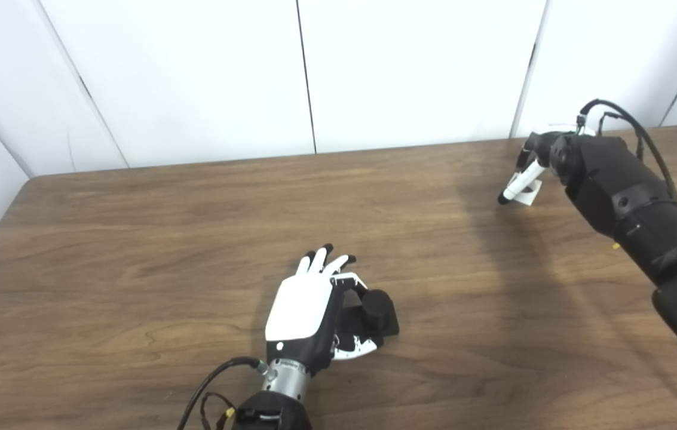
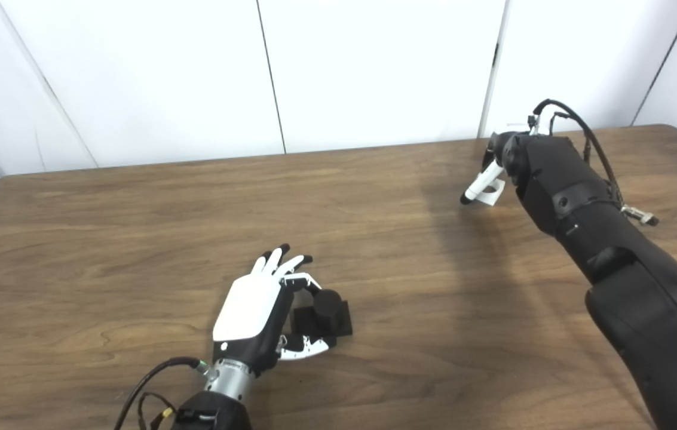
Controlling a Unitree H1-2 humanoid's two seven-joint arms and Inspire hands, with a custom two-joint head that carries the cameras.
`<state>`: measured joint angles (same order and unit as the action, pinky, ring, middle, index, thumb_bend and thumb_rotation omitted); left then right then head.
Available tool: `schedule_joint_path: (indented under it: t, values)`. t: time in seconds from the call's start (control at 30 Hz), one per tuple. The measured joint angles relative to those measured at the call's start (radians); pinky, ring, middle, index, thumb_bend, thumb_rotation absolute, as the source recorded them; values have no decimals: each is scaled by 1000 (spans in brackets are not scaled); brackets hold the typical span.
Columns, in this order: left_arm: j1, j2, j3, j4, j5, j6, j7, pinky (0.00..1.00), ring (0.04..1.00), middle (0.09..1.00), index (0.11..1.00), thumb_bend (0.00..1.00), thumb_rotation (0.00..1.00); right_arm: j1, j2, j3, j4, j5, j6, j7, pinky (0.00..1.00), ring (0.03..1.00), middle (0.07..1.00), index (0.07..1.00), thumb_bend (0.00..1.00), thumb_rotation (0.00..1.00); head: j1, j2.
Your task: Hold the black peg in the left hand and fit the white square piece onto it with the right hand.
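- The left hand [image 1: 305,313] lies low over the wooden table [image 1: 135,251], white back plate up, its fingers [image 1: 320,261] stretched out and pointing away towards the far wall.
- Right beside its palm side sits the black peg [image 1: 377,304]: a short round post standing upright on a flat square black base that rests on the table.
- The thumb [image 1: 357,349] curls round the near edge of the base and another finger arches over the far edge, so the hand brackets the peg loosely; the long fingers are spread and straight, not clenched. Whether any of them presses on the base cannot be told from these views.
- Well apart, off to the far right, the right hand [image 2: 496,161] reaches out at the end of its bulky black arm [image 2: 601,239], most of the hand hidden behind the wrist.
- One white finger with a dark tip [image 2: 477,188] slants down towards the table.
- Just under and behind that finger is the white square piece [image 1: 528,192], small and pale, seemingly on the table at the fingertips.
- Finger and piece overlap in both views; the right hand is open and has not clamped it; whether it touches it cannot be told.
- Black cables [image 1: 625,116] loop above the right wrist.
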<state>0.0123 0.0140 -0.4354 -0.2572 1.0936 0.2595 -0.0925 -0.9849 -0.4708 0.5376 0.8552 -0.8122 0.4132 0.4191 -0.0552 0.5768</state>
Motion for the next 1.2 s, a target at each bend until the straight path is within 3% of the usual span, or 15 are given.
schedule_joint_path:
  t: [0.33,0.73,1.2]
  values:
    - [-1,0,1,0,0,0,-1,1000,1000,893,491,523,74,-5,3,32,19,-2,-4,-24,884,1000,951,799,961,418,-3,2]
    - [-1,-3,2,0,0,1,-4,1000,1000,894,491,523,74,-16,-2,70,27,-4,-8,-10,794,1000,956,826,974,396,-9,3]
    - [-4,-6,7,0,-1,1,-19,1000,1000,896,491,523,75,-23,-24,100,23,-6,-35,17,885,1000,955,789,978,362,-12,5]
